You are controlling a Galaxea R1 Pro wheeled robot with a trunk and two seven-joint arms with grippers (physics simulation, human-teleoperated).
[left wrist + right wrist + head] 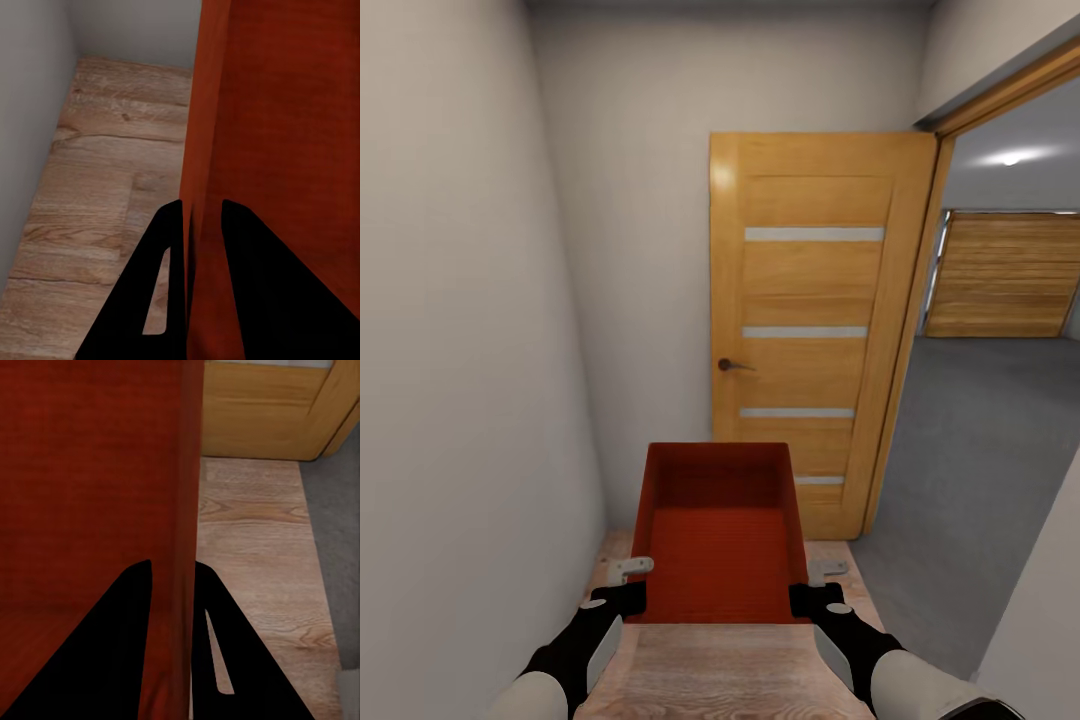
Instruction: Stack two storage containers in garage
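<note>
My left claw (622, 597) and right claw (812, 600) each pinch a side wall of one storage container (717, 540) — garage floor (970, 470) ahead-right, nothing stacked yet.

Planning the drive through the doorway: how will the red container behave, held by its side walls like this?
The storage container looks empty, so probably light. Its thin walls may flex where the left gripper and right gripper pinch them. Gripped near one end, the far end could sag or swing toward the door.

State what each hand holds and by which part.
Both hold one storage container: the left hand pinches its left side wall, the right hand its right side wall, near the end closest to the robot.
</note>
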